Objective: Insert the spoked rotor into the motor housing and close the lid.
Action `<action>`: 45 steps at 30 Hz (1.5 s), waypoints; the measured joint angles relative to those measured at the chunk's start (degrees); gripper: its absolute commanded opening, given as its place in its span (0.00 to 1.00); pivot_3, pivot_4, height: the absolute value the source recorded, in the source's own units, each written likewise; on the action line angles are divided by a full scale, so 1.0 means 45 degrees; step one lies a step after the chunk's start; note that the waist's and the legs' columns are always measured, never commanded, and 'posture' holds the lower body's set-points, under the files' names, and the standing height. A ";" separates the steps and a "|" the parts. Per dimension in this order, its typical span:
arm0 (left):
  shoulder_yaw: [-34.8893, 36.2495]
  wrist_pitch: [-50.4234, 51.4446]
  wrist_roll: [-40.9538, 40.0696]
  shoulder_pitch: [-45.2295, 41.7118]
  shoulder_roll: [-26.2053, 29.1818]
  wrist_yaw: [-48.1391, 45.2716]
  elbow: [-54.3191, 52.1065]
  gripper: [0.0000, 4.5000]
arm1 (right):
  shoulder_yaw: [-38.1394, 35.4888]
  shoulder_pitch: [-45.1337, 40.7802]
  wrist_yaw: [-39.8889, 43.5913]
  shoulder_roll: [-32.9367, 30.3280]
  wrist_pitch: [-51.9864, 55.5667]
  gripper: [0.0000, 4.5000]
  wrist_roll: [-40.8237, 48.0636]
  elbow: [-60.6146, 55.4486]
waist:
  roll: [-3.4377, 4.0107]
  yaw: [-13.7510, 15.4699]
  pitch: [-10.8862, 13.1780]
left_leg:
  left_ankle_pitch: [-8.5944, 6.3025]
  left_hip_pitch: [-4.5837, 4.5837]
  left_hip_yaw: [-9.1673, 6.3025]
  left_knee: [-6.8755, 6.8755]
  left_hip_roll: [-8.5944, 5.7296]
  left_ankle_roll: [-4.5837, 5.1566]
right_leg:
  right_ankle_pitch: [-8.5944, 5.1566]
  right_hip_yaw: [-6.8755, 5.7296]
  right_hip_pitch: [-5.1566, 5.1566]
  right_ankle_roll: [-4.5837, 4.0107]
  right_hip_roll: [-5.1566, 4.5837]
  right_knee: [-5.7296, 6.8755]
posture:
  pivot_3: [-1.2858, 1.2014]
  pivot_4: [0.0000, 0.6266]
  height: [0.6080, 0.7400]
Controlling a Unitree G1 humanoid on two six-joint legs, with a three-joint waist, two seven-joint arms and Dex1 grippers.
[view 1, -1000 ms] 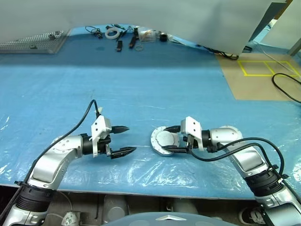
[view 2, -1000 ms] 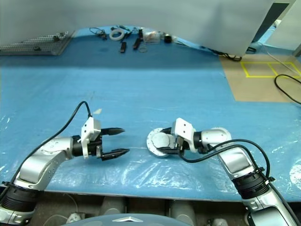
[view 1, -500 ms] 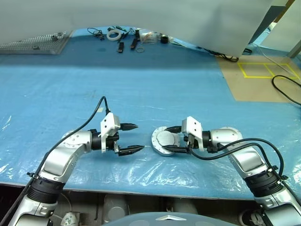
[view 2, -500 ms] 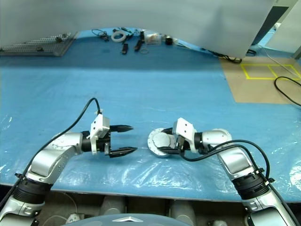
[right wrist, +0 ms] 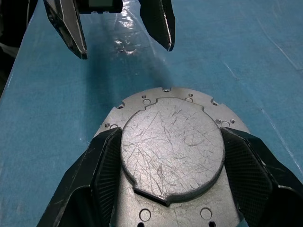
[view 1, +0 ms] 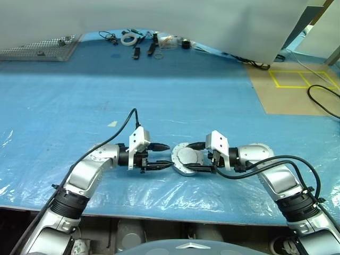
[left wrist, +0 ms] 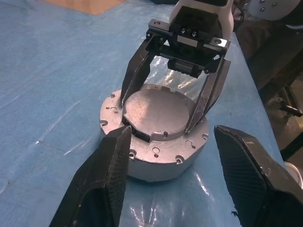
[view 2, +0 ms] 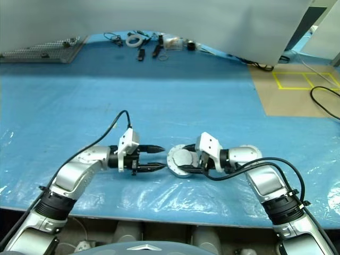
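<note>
Motor housing, lid seated on top, clamped between right gripper fingers; left gripper, part-open and empty, points at housing's opposite side.

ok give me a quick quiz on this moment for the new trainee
1. True or false: the lid lies on top of the motor housing.
2. Which one has its jaws on either side of the lid: the left gripper or the right gripper?
3. The left gripper's jaws are: A) open, beside the motor housing; B) shut on the lid; C) shut on a cable.

Key: 1 true. 2 the right gripper. 3 A.
</note>
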 measured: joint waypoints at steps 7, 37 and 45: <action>-0.0363 -0.0320 0.0406 -0.0250 -0.0328 -0.0137 0.0579 0.38 | -0.0010 0.0051 -0.0027 0.0000 0.0023 0.65 0.0001 -0.0077 | 0.0000 -0.0001 0.0000 | 0.0000 -0.0003 0.0000 -0.0014 0.0002 0.0000 | 0.0000 -0.0002 0.0000 0.0000 0.0001 -0.0019 | 0.52 0.24 1.00; -0.0993 -0.1995 0.2023 -0.0779 -0.0817 -0.0382 0.2108 0.01 | -0.0102 0.0178 -0.0160 -0.0002 0.0272 0.65 0.0036 -0.0267 | 0.0001 0.0026 0.0000 | -0.0001 -0.0005 0.0000 -0.0039 -0.0012 0.0000 | 0.0001 -0.0003 0.0007 0.0002 -0.0014 -0.0057 | 0.52 0.24 1.00; -0.1127 -0.2323 0.2430 -0.1039 -0.0980 -0.0286 0.2345 0.01 | -0.0256 0.0249 -0.0275 -0.0010 0.0544 0.65 0.0036 -0.0449 | 0.0002 0.0032 -0.0001 | -0.0001 -0.0007 0.0000 -0.0044 -0.0016 -0.0001 | 0.0000 -0.0002 0.0010 0.0003 -0.0017 -0.0067 | 0.52 0.24 1.00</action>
